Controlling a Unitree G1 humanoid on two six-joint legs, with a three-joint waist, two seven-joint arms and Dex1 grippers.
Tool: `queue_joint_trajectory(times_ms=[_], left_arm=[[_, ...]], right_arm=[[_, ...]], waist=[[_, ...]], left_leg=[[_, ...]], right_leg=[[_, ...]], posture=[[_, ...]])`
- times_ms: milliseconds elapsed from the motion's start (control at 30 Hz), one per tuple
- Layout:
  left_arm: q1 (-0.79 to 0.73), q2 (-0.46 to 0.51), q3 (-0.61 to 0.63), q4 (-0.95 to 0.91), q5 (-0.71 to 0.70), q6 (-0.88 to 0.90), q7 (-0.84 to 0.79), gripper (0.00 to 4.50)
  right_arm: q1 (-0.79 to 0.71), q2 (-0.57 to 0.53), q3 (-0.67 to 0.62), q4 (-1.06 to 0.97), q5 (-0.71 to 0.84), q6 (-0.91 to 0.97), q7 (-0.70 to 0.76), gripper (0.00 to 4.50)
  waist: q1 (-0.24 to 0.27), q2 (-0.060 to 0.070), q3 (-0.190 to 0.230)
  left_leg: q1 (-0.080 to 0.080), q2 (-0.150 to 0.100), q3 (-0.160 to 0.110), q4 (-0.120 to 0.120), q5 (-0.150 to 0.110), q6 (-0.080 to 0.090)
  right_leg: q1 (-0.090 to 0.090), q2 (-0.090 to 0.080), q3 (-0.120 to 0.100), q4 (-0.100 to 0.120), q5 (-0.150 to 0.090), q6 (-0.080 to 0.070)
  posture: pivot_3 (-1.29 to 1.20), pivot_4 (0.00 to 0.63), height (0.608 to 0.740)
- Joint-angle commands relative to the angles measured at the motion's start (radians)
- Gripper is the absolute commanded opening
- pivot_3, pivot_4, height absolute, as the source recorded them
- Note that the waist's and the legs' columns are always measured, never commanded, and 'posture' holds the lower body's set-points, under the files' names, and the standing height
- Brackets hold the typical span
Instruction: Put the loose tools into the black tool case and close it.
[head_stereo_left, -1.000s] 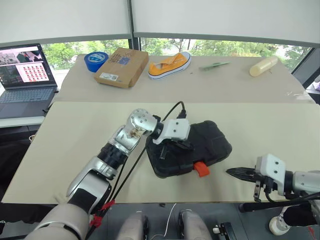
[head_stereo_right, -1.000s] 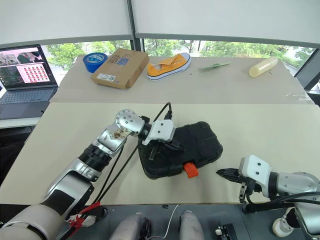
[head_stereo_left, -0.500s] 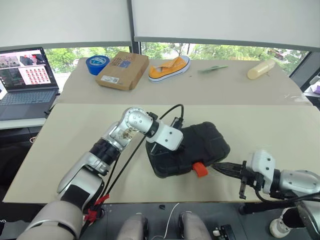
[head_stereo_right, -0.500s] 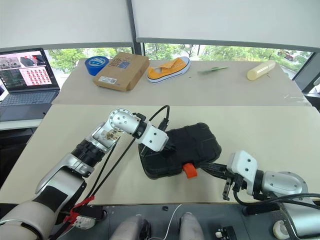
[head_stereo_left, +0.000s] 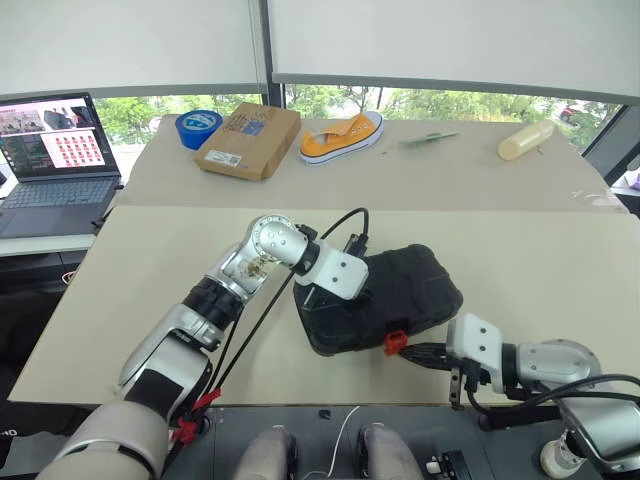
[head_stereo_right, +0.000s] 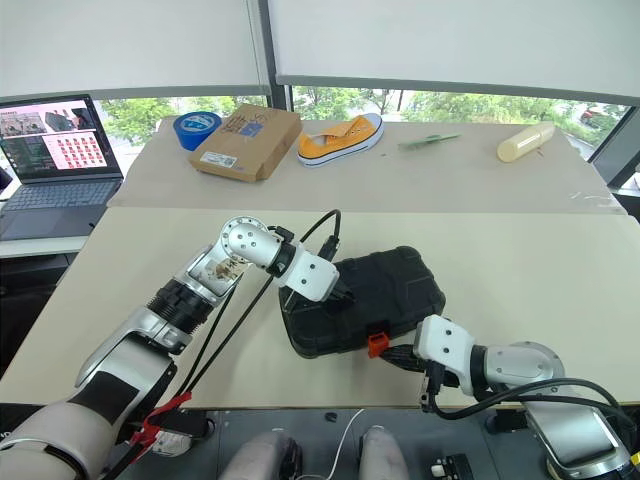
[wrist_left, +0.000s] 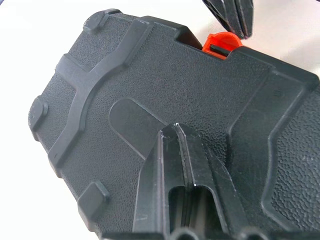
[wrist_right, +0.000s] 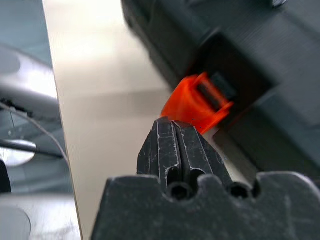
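Since a second ago my right end effector (head_stereo_right: 385, 354) has come in from the right along the near edge of the worktop (head_stereo_left: 520, 260), and its closed black tip now sits just beside the orange latch (head_stereo_left: 395, 342) of the case; I cannot tell whether it touches. The latch, which stood out from the case edge before, now looks lower and nearer the edge. My left arm has hardly moved.

Going left to right: an open grey laptop (head_stereo_left: 55, 150) with a lit screen sits on a side table at the far left. On the far worktop lie a blue tape roll (head_stereo_left: 197, 126), a flat brown cardboard box (head_stereo_left: 248, 138) with a white label, a yellow canvas shoe (head_stereo_left: 342, 137) with a white sole, a small green item (head_stereo_left: 430, 138) that I cannot make out, and a pale cream cylinder (head_stereo_left: 526, 139).

On the near worktop, my left end effector (wrist_left: 176, 131) has its two black fingers shut together, and the tip presses down on the textured lid of the black moulded plastic tool case (head_stereo_left: 405, 290). The case lies shut, flat on the worktop near the front edge, with its latch side facing me. In the right wrist view the latch (wrist_right: 196, 102) hangs just ahead of my closed fingers (wrist_right: 176, 150), at the notch in the case's front wall.
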Motion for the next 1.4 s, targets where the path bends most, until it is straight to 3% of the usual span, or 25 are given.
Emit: queue_joint_trajectory(times_ms=[33,433,767,1033,1400], left_arm=[[0.013,0.005,-0.027,0.054,0.052,0.021,-0.005,0.03],[0.012,-0.057,-0.036,0.035,0.051,0.041,0.005,0.03],[0.016,-0.078,-0.071,0.098,0.118,-0.042,0.030,0.03],[0.016,-0.075,-0.082,0.149,0.144,-0.091,0.040,0.03],[-0.024,-0.083,-0.065,0.218,0.153,-0.124,0.057,0.03]], right_arm=[[-0.021,0.028,0.020,0.017,-0.037,-0.027,-0.037,0.00],[-0.056,0.087,0.078,0.083,-0.163,-0.104,-0.124,0.00],[-0.030,0.198,-0.034,0.019,-0.137,-0.259,-0.225,0.00],[-0.020,0.211,-0.069,-0.013,-0.131,-0.229,-0.230,0.00],[0.123,0.172,-0.084,-0.041,-0.106,-0.145,-0.174,0.00]], waist=[[0.000,0.000,0.000],[0.003,0.000,0.000],[-0.013,-0.003,0.000],[-0.013,-0.003,0.000],[-0.002,-0.003,-0.004]], left_leg=[[0.000,0.000,0.000,0.000,0.000,0.000],[0.000,0.000,0.000,0.000,0.000,0.000],[0.000,0.002,0.000,-0.002,0.000,0.000],[0.000,0.002,0.000,-0.003,0.000,0.000],[0.002,0.002,0.000,-0.005,0.000,0.000]], right_leg=[[0.000,0.000,0.000,0.000,0.000,0.000],[0.001,0.000,-0.001,-0.001,0.000,0.000],[-0.002,0.002,0.000,0.001,0.000,-0.001],[-0.002,0.002,0.001,0.000,0.000,-0.001],[0.001,0.002,0.000,-0.002,0.000,-0.001]], posture=[[0.00,0.150,0.735],[0.00,0.150,0.735],[0.00,0.150,0.735],[0.00,0.150,0.735],[0.00,0.150,0.735]])
